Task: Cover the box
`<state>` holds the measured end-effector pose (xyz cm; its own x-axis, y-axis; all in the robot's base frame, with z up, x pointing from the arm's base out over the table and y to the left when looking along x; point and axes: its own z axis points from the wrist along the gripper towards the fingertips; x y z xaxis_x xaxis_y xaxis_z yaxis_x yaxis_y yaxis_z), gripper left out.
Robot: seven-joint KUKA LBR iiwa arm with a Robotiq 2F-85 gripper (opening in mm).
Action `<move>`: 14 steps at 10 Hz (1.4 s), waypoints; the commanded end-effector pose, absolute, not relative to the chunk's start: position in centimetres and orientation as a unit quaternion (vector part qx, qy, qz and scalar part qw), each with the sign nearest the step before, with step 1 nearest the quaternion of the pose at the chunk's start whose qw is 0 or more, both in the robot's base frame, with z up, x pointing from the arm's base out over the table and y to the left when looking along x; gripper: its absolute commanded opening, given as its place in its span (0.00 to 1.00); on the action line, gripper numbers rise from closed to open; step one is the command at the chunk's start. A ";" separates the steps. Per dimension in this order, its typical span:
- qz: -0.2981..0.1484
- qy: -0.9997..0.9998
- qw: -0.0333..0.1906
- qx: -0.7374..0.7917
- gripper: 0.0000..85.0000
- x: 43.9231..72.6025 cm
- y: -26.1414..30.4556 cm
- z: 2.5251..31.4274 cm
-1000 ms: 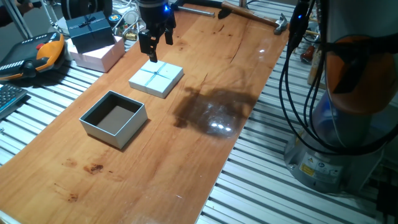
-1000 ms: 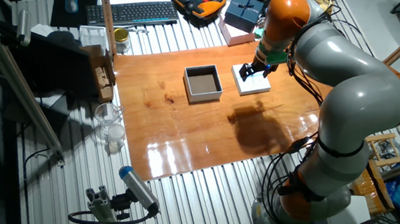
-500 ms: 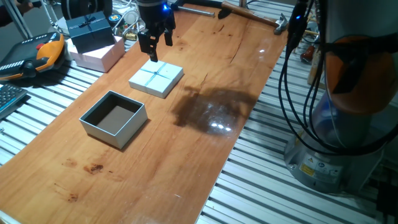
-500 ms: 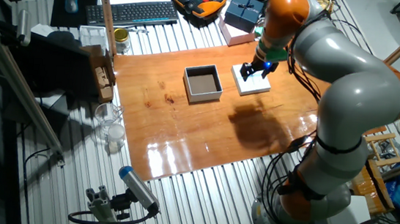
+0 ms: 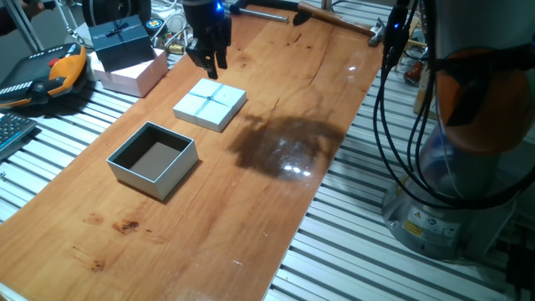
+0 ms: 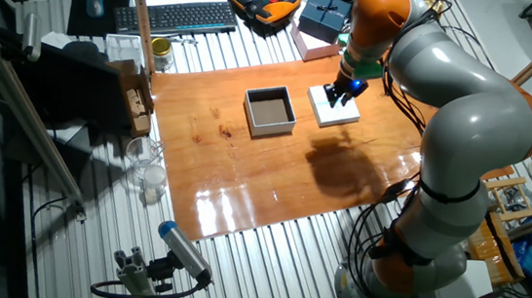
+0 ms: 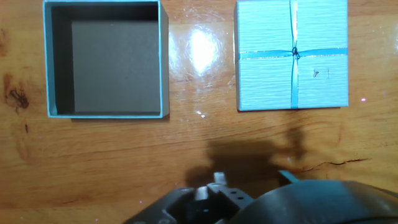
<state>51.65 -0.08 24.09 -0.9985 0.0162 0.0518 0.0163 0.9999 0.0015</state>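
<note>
The box (image 5: 152, 160) stands open on the wooden table, with pale blue-grey walls and a dark brown inside. It also shows in the other fixed view (image 6: 270, 110) and at the upper left of the hand view (image 7: 104, 59). Its pale blue lid (image 5: 211, 105), with a crossed ribbon, lies flat on the table beside it, apart from it (image 7: 291, 55). My gripper (image 5: 210, 67) hangs well above the lid's far edge (image 6: 343, 96), empty, with fingers pointing down and slightly apart. In the hand view only the gripper's body shows, at the bottom edge.
A dark navy ribboned box (image 5: 121, 40) sits on a pink box (image 5: 134, 73) at the table's far left. A teach pendant (image 5: 50, 71) lies beside them and a hammer (image 5: 351, 23) at the far edge. The arm's base (image 5: 468, 167) stands to the right.
The gripper has partly closed its fingers but stayed in place over the lid's far edge. The box and the lid have not moved.
</note>
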 end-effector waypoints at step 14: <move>-0.008 -1.000 0.009 -0.011 0.00 52.4 -2.0 20.5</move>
<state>52.42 -2.06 20.42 -0.9995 0.0241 0.0186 0.0244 0.9996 0.0164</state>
